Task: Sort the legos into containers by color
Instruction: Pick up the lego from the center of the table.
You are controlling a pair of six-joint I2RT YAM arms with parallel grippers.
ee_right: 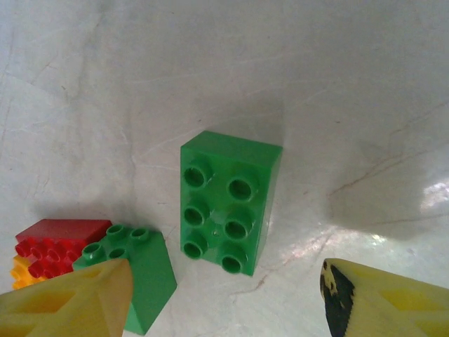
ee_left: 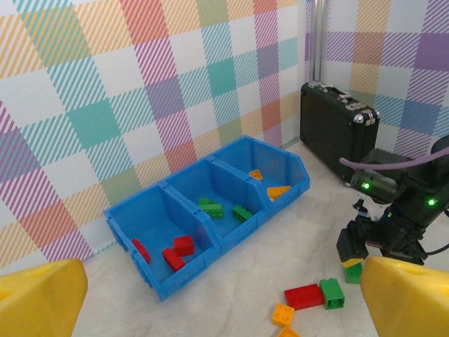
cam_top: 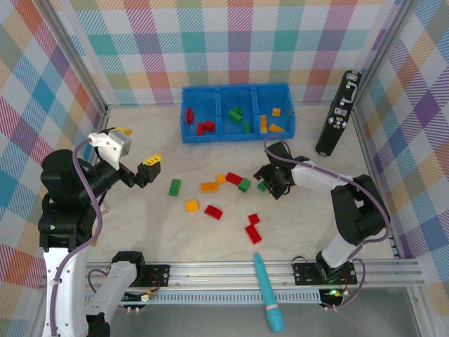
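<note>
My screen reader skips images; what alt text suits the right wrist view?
A green six-stud brick lies studs-up on the pale table, just ahead of the spread yellow fingers of the right gripper. A smaller green brick and a red brick sit lower left.

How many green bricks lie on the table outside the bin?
3 green bricks: one left of centre, one beside a red brick, one at the right pincer. Others may be hidden.
</note>
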